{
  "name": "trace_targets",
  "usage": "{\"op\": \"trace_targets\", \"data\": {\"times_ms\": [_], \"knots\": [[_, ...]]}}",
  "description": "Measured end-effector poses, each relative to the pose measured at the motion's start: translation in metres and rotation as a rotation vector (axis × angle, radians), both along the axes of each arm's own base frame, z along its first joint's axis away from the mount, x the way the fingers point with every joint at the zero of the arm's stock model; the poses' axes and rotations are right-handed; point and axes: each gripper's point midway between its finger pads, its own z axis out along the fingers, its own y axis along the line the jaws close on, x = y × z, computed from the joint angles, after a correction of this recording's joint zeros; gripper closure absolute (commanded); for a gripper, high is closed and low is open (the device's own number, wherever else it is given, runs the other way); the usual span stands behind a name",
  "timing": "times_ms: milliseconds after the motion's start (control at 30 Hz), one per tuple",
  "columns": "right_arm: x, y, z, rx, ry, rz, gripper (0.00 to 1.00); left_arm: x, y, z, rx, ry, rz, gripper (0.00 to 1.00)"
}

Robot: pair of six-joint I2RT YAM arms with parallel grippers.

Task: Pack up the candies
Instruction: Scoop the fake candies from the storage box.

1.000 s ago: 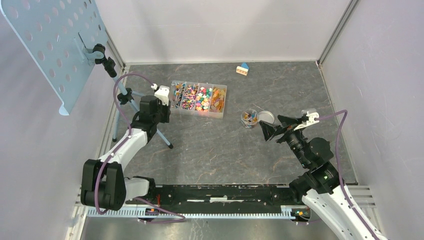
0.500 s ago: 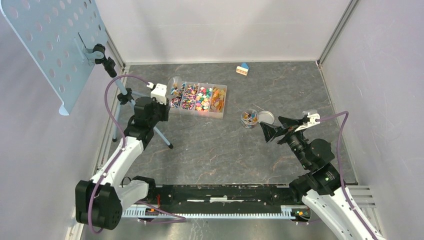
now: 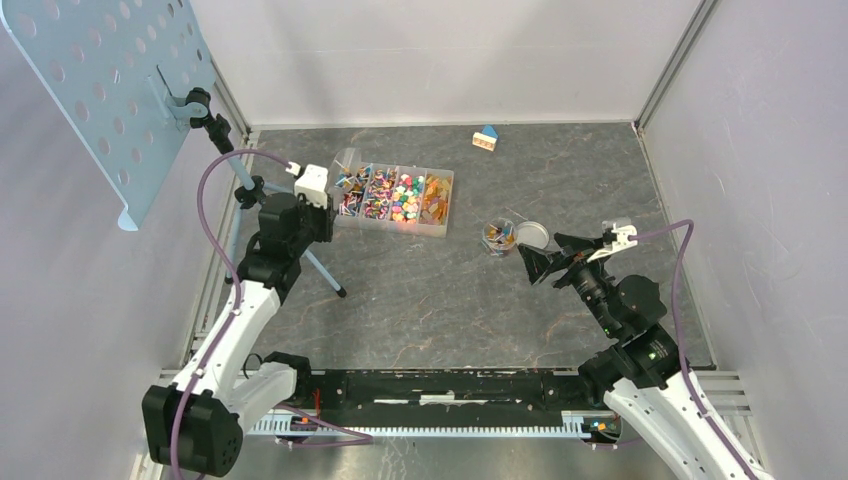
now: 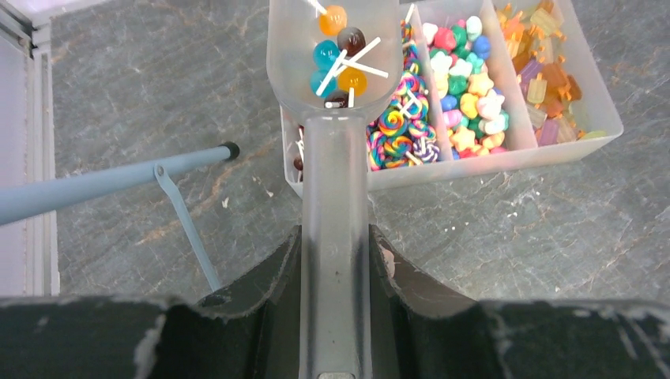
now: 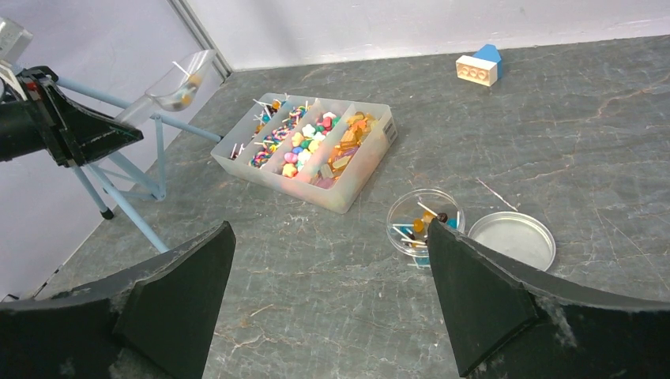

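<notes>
The left fingers (image 4: pixel 272 288) are closed on the flat handle of a clear plastic scoop (image 4: pixel 335 166), which juts straight ahead of them. Its bowl holds a few round candies (image 4: pixel 341 59) on white sticks, orange, blue and brown. It hangs raised over the end compartment of a clear plastic divided box (image 4: pixel 513 154), which lies on the grey marbled table (image 4: pixel 158 87) just ahead of the fingertips. The box's other compartments are filled with rainbow swirls, small mixed-colour shapes and amber-orange pieces. A pale blue tripod leg (image 4: pixel 103 183) crosses the table to the left of these fingers. The right fingers (image 5: pixel 482 292) are spread wide with nothing between them, held above the table. Ahead of them, close to their right tip, sits a small round clear jar (image 5: pixel 425 225) with a few candies in it, and its shallow round lid (image 5: pixel 512 241) lies just beside it. Far ahead lies a small blue-roofed toy-brick house (image 5: pixel 479 65).
</notes>
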Motion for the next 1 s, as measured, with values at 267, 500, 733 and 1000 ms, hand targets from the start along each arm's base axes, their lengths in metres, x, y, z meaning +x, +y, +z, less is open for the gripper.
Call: {"op": "trace_targets", "data": {"times_ms": [267,500,733,1000], "knots": [[0.000,-0.002,0.003,-0.001,0.000,-0.012,0.02,-0.007,-0.011,0.034,-0.027,-0.033,-0.061,0.98],[0.001,-0.010,0.007,-0.004,0.010,-0.050,0.02,-0.026,-0.025,0.057,-0.056,-0.070,-0.142,0.98],[0.002,-0.014,0.008,-0.006,0.014,-0.071,0.02,-0.037,-0.054,0.071,-0.071,-0.087,-0.251,0.98],[0.002,-0.017,0.001,-0.022,0.039,-0.089,0.02,-0.060,-0.108,0.081,-0.066,-0.079,-0.416,0.98]]}}
